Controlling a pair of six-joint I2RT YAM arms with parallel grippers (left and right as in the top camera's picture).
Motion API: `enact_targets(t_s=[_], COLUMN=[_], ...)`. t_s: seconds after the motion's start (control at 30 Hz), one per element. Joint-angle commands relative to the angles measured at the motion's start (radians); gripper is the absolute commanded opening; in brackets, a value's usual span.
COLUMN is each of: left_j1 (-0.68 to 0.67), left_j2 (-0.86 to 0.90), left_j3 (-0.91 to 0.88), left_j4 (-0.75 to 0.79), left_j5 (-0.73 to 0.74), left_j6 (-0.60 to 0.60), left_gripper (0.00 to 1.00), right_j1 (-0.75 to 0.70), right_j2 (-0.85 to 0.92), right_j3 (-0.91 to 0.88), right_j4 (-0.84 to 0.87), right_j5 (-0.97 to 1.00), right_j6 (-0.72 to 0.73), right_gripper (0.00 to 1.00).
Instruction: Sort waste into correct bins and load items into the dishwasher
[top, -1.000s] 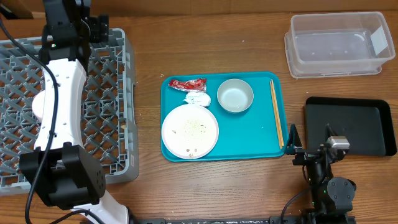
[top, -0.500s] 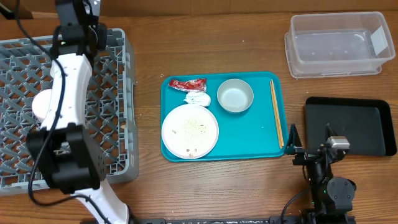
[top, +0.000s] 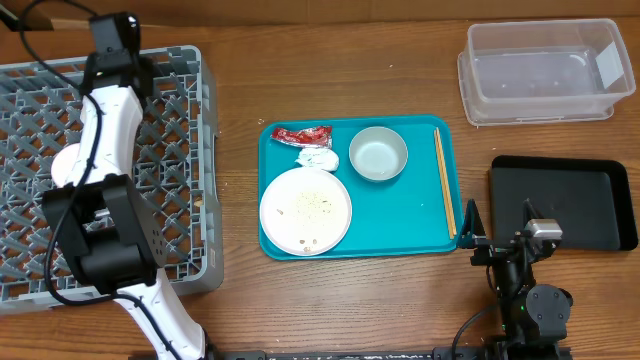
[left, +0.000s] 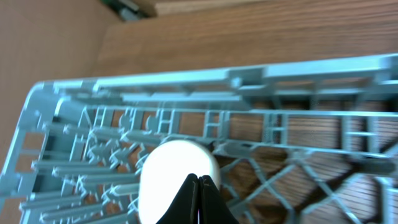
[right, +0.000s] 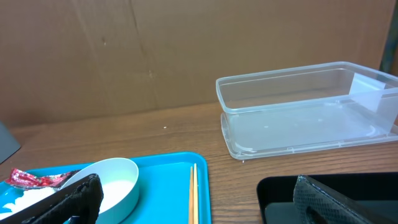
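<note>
My left gripper (left: 199, 182) is shut with nothing between its jaws, over the far corner of the grey dish rack (top: 190, 150). A small white cup (left: 168, 171) sits in the rack (left: 298, 118) just beneath the fingertips. On the teal tray (top: 400, 215) lie a red wrapper (top: 301, 134), a white tissue (top: 317, 158), a white plate (top: 306, 208) with crumbs, a grey bowl (top: 378, 154) and chopsticks (top: 444, 180). My right gripper (right: 199, 208) stands open near the tray's right edge, just right of the chopsticks (right: 193, 190), with the bowl (right: 109, 180) to its left.
A clear plastic tub (top: 545, 70) stands at the back right, and it also shows in the right wrist view as the tub (right: 305, 106). A black tray (top: 560, 200) lies at the right, just behind the right arm. Bare wood separates the rack and the teal tray.
The left gripper's jaws have gone from open to shut. Its wrist has swung a little left over the rack's far edge. The right arm has not moved.
</note>
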Motion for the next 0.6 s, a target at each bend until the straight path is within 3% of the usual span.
enact_targets(t_s=[0.0, 0.1, 0.57], left_j1=[0.027, 0.048, 0.126], left_j2=[0.037, 0.05, 0.05], left_j3=[0.008, 0.008, 0.008], left_j4=[0.004, 0.0, -0.067], left_j5=[0.008, 0.082, 0.087], left_j6=[-0.051, -0.055, -0.182], left_gripper=[0.04, 0.04, 0.04], right_j1=[-0.003, -0.003, -0.003], right_j2=[-0.008, -0.008, -0.008], right_j3=[-0.01, -0.01, -0.01], right_j4=[0.007, 0.007, 0.007], right_j5=[-0.002, -0.002, -0.002], right_j6=[0.004, 0.004, 0.004], right_gripper=[1.0, 1.0, 1.0])
